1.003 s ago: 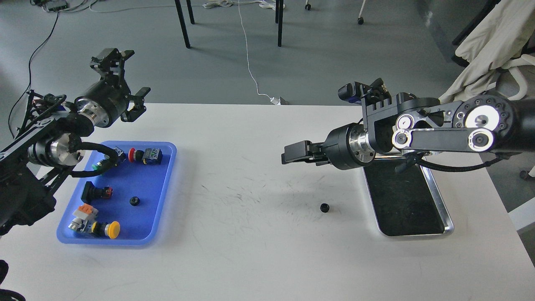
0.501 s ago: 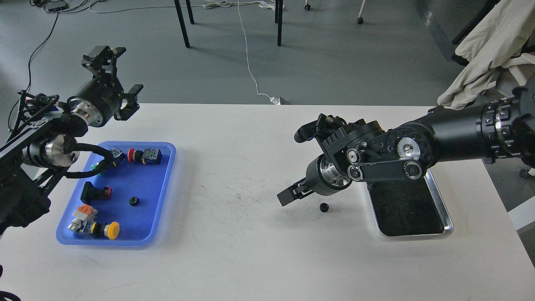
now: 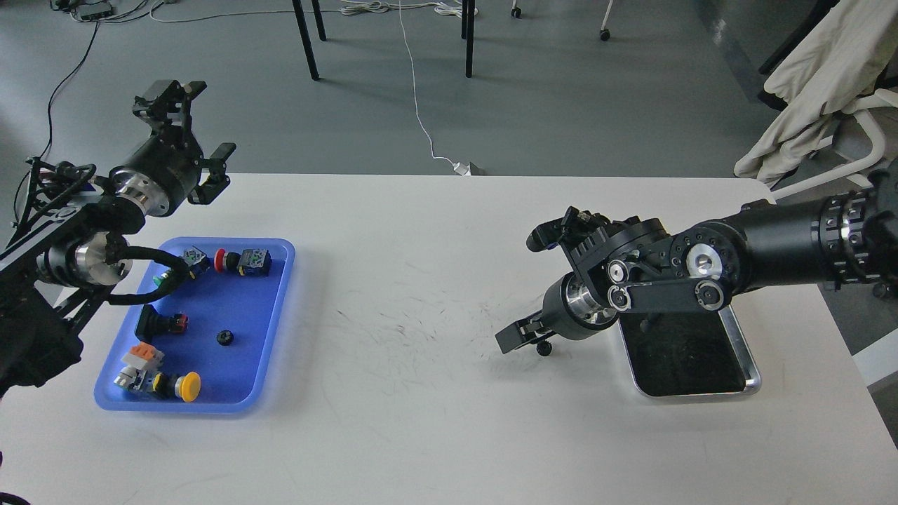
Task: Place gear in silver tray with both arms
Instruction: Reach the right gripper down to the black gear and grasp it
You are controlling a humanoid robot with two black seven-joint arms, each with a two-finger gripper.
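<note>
A small black gear (image 3: pixel 544 348) lies on the white table, just left of the silver tray (image 3: pixel 752 365). My right gripper (image 3: pixel 517 336) hangs low over the table, its tips right beside and partly over the gear. Its fingers read as one dark block, so I cannot tell how the jaws stand. The tray's dark base holds nothing, and my right wrist covers its far end. My left gripper (image 3: pixel 191 130) is open and empty, raised above the table's back-left corner. A second black gear (image 3: pixel 224 338) lies in the blue tray (image 3: pixel 279 330).
The blue tray at the left also holds several push buttons and switches, among them a yellow button (image 3: pixel 189 384) and a red one (image 3: pixel 222 259). Chair legs, cables and a draped cloth (image 3: pixel 814 77) lie beyond the table.
My right arm swung down and to the right, bringing its gripper from mid-air to table level at the gear. My left gripper drew back slightly to the left.
</note>
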